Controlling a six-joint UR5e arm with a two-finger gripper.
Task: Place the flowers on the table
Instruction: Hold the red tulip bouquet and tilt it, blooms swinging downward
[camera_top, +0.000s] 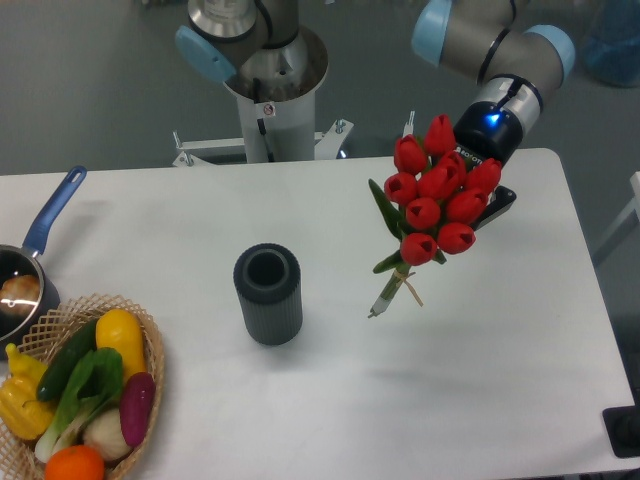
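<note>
The flowers (437, 195) are a bunch of red tulip buds with green leaves and tied stems. They hang tilted above the right half of the white table (500, 380), stem ends pointing down-left towards the tabletop. My gripper (495, 208) comes in from the upper right behind the buds and is shut on the flowers. The buds hide most of its fingers; only a dark finger part shows at their right edge.
A dark ribbed cylindrical vase (268, 293) stands upright left of the flowers, empty. A wicker basket (150, 345) of vegetables sits at the front left corner. A blue-handled pan (30, 265) lies at the left edge. The arm's base (270, 90) stands behind the table.
</note>
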